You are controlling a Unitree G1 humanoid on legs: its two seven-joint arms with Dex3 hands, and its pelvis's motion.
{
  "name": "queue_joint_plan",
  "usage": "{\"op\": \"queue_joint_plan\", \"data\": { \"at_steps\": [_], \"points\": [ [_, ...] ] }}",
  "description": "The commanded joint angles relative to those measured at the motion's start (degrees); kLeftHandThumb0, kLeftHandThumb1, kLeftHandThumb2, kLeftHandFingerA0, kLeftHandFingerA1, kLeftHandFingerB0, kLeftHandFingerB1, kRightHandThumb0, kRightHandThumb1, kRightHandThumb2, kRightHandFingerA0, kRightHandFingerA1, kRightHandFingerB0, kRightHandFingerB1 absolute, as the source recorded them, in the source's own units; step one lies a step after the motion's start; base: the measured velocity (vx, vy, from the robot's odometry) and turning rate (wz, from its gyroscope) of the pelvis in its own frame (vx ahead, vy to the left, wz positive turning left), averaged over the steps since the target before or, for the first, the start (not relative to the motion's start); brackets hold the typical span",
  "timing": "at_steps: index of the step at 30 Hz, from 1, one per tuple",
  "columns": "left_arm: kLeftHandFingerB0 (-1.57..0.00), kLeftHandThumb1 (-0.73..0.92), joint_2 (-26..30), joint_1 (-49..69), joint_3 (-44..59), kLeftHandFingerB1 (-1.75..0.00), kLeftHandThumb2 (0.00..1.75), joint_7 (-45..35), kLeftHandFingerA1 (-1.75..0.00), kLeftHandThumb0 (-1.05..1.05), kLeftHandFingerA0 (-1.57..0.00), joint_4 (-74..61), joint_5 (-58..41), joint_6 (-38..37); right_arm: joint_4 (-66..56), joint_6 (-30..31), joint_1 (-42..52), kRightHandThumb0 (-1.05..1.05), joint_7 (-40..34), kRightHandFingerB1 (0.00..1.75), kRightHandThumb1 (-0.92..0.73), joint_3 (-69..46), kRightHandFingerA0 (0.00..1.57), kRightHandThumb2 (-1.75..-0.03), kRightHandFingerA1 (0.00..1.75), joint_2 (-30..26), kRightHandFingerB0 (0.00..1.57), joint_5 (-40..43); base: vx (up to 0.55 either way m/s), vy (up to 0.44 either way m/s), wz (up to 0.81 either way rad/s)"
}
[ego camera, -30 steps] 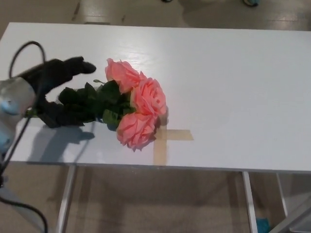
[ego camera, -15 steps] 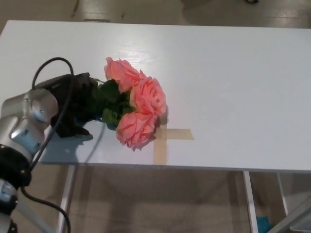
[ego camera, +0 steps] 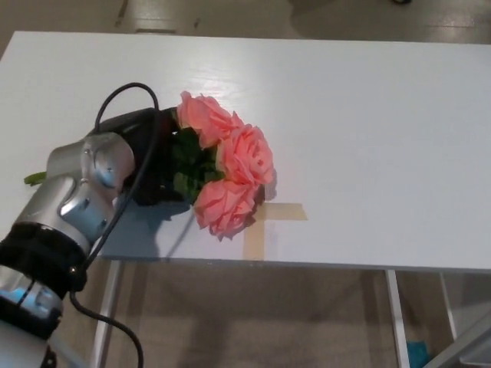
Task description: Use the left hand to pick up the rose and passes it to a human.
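Note:
A bunch of three pink roses (ego camera: 232,163) with dark green leaves lies over the front left part of the white table (ego camera: 368,138). My left hand (ego camera: 151,165) is black and sits at the leafy base of the blooms, its fingers closed round the stems. The silver forearm (ego camera: 80,192) covers most of the stems. A green stem end (ego camera: 34,179) pokes out to the left of the arm. The blooms hang just above a tape mark. My right hand does not show.
A cross of tan tape (ego camera: 265,220) is stuck on the table right under the lowest bloom. The table's front edge (ego camera: 322,265) runs close below it, with floor and table legs beyond. A black cable (ego camera: 126,96) loops over my left wrist.
My left hand has closed round the rose stems and slid to the right. The bunch has shifted a little right with it, and my forearm now covers more of the stems.

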Motion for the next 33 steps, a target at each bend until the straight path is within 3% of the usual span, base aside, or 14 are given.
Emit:
{"op": "queue_joint_plan", "data": {
  "at_steps": [1,2,3,8,12,14,17,18,19,23,24,31,32,33],
  "points": [
    [-0.63,0.75,-0.6,0.0,-2.7,-0.40,0.62,-1.9,-0.97,-0.22,-1.03,1.2,2.5,-2.3,-0.3,-0.7,0.1,-0.54,1.3,0.31,-0.78,0.0,0.53,-0.64,0.53,-0.1,0.34,0.4,0.00,0.000,0.00],
    [-0.71,0.77,-0.4,-0.2,-3.9,-0.44,0.62,-2.3,-1.04,-0.18,-1.03,1.3,3.5,-2.4,-0.4,-0.8,0.2,-0.55,1.6,0.31,-0.78,-0.2,0.53,-0.64,0.53,-0.1,0.34,0.6,0.00,0.000,0.00],
    [-0.77,0.77,-0.3,-0.4,-5.0,-0.47,0.63,-2.1,-1.14,-0.15,-1.00,1.6,4.5,-2.7,-0.5,-1.0,0.0,-0.59,1.8,0.48,-0.63,-0.5,0.48,-0.97,0.63,-0.1,0.27,0.9,0.00,0.000,0.00],
    [-0.86,0.76,0.7,1.2,-5.0,-0.53,0.62,1.6,-0.92,-0.16,-0.88,2.5,4.3,-5.4,-0.6,-1.4,0.2,-0.57,2.5,0.48,-0.64,-0.6,0.47,-1.01,0.63,-0.1,0.27,0.9,0.00,0.000,0.00],
    [-0.86,0.76,0.6,1.2,-4.9,-0.53,0.62,1.8,-0.92,-0.16,-0.88,2.9,4.4,-5.9,-0.6,-1.5,0.2,-0.57,2.6,0.48,-0.64,-0.7,0.47,-1.01,0.63,-0.1,0.27,0.9,0.00,0.000,0.00],
    [-0.87,0.77,1.0,1.7,-3.4,-0.56,0.63,2.9,-1.07,-0.19,-0.86,3.3,3.3,-6.8,-0.5,-1.1,-0.2,-0.56,2.2,0.49,-0.66,-0.5,0.48,-1.02,0.64,-0.2,0.28,0.6,0.00,0.000,0.00],
    [-0.87,0.77,0.9,1.7,-3.1,-0.56,0.63,2.9,-1.07,-0.19,-0.86,3.5,3.6,-7.2,-0.5,-1.1,-0.2,-0.56,2.2,0.49,-0.66,-0.5,0.48,-1.02,0.64,-0.2,0.28,0.6,0.00,0.000,0.00],
    [-0.85,0.77,0.9,2.5,-2.2,-0.53,0.63,3.7,-1.07,-0.20,-0.84,2.8,2.9,-7.5,-0.5,-1.0,-0.1,-0.56,1.9,0.32,-0.82,-0.3,0.53,-0.66,0.54,-0.1,0.37,0.4,0.00,0.000,0.00],
    [-0.85,0.77,0.9,2.7,-1.9,-0.53,0.63,3.9,-1.07,-0.21,-0.84,2.7,2.9,-7.7,-0.5,-1.0,-0.1,-0.56,1.9,0.49,-0.66,-0.3,0.48,-1.01,0.64,-0.1,0.29,0.4,0.00,0.000,0.00],
    [-0.85,0.77,0.8,3.0,-1.4,-0.53,0.63,3.8,-1.07,-0.21,-0.84,2.7,3.3,-8.0,-0.5,-1.1,0.0,-0.56,1.9,0.49,-0.66,-0.2,0.48,-1.01,0.64,0.0,0.29,0.4,0.00,0.000,0.00],
    [-0.76,0.80,0.8,3.0,-0.8,-0.48,0.63,4.4,-1.08,-0.21,-0.79,2.8,3.0,-8.3,-0.5,-1.1,0.0,-0.55,1.9,0.32,-0.83,-0.1,0.53,-0.66,0.54,-0.1,0.36,0.4,0.00,0.000,0.00],
    [-0.81,0.77,0.1,2.8,1.9,-0.51,0.63,6.4,-1.20,-0.20,-0.77,3.7,2.3,-9.6,-0.5,-1.2,-0.1,-0.56,1.8,0.32,-0.83,0.1,0.53,-0.66,0.55,-0.2,0.36,0.3,0.00,0.000,0.00],
    [-0.81,0.78,-2.7,2.4,11.2,-0.85,0.63,8.3,-1.52,-0.19,-0.61,1.1,-7.1,-9.5,-0.6,-1.2,-0.1,-0.58,2.0,0.50,-0.67,-0.2,0.49,-1.02,0.64,-0.1,0.32,0.6,0.00,0.000,0.00],
    [-0.81,0.78,-2.9,2.5,11.7,-0.85,0.63,8.1,-1.52,-0.19,-0.61,1.0,-6.7,-9.6,-0.6,-1.2,-0.1,-0.58,2.0,0.50,-0.67,-0.2,0.49,-1.02,0.64,-0.2,0.32,0.6,0.00,0.000,0.00]
  ]
}}
